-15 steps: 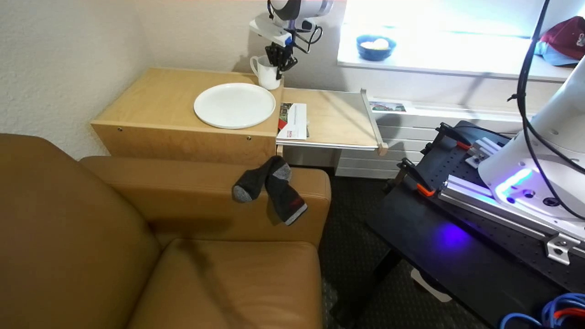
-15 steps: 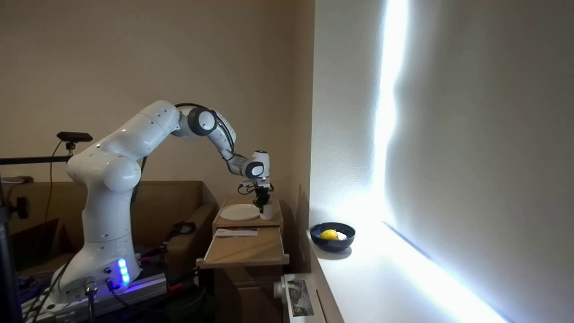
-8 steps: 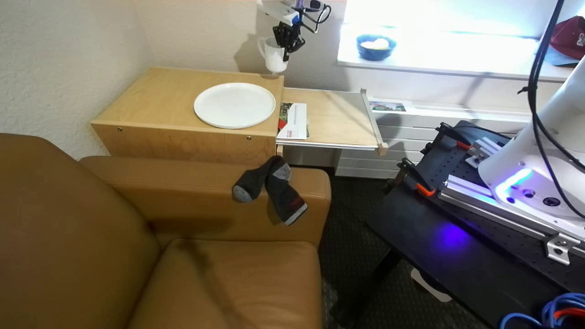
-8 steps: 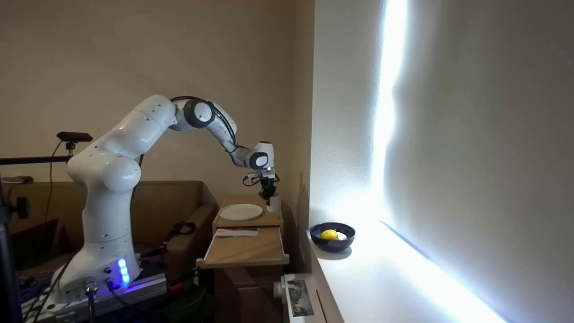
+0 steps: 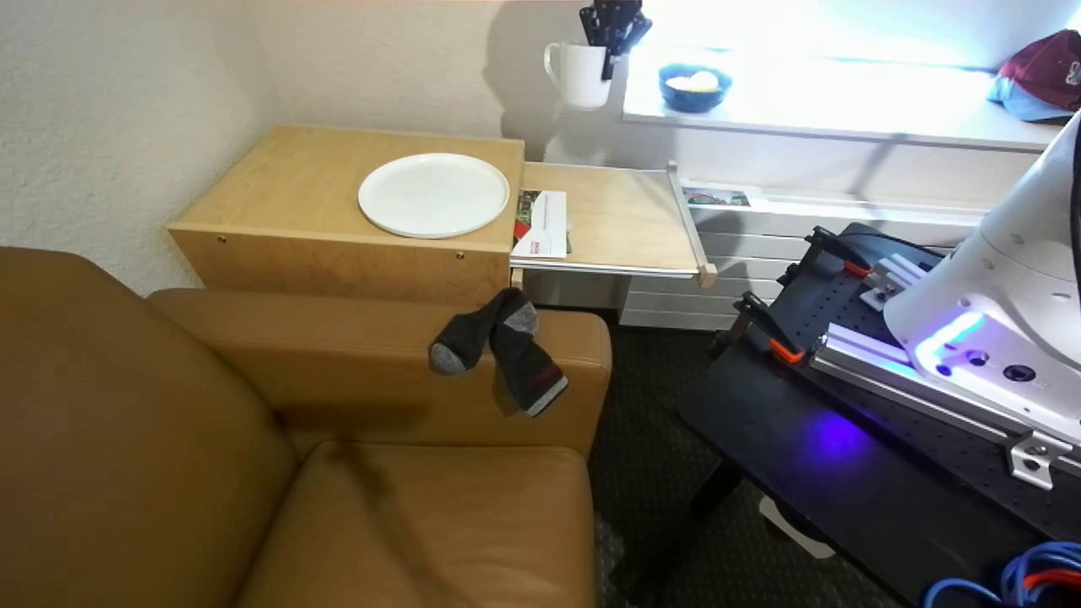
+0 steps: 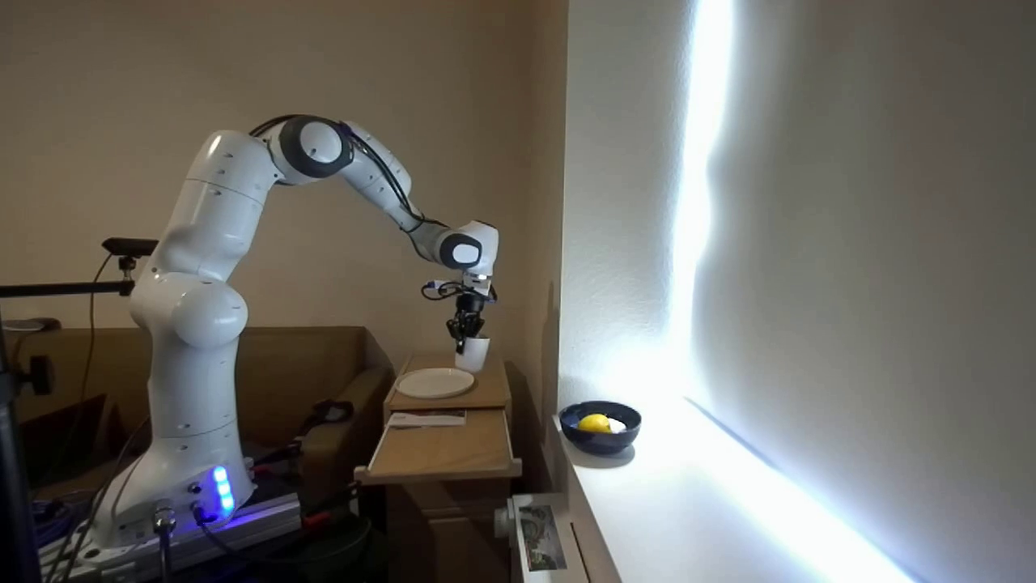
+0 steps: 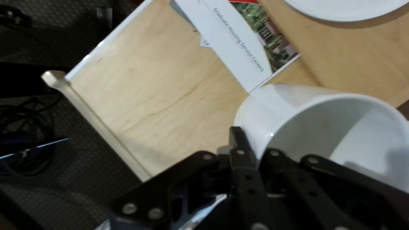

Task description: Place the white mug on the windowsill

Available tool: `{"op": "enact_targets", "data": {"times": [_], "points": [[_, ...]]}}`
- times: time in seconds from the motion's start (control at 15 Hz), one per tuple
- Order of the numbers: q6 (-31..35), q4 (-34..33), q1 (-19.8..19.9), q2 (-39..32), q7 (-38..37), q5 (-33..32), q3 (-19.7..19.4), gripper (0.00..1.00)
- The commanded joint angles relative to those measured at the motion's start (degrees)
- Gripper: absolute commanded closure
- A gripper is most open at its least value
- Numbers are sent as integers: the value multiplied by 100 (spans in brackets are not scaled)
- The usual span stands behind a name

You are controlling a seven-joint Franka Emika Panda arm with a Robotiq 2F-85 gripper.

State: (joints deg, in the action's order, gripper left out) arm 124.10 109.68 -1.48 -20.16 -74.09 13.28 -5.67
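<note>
The white mug [image 5: 581, 78] hangs in the air in front of the wall, to the left of the windowsill, slightly tilted. My gripper [image 5: 607, 71] is shut on its wall near the rim. In the wrist view, one finger of the gripper [image 7: 254, 153] lies outside the mug [image 7: 263, 111] and the other is inside it. In an exterior view the mug [image 6: 472, 356] shows below the gripper [image 6: 460, 344], with the cabinet behind it. The white windowsill [image 5: 811, 105] shows brightly lit in both exterior views [image 6: 688, 510].
A dark blue bowl [image 5: 694, 97] with a yellow thing and a white thing [image 6: 617, 427] stands at the sill's near corner. A maroon cap [image 5: 1043, 72] lies farther along. A white plate [image 5: 435, 196] is on the wooden cabinet [image 5: 312, 177]. A pull-out shelf [image 5: 621, 211] bears leaflets [image 5: 545, 228].
My gripper has lifted the mug off the cabinet top and carried it up and towards the windowsill, now over the pull-out shelf side. The plate, bowl and leaflets have not moved.
</note>
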Motion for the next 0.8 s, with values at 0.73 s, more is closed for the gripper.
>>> {"op": "enact_targets", "data": {"times": [0.73], "points": [[-86,2658,1672,1826,-537,46,-1343,94]]}}
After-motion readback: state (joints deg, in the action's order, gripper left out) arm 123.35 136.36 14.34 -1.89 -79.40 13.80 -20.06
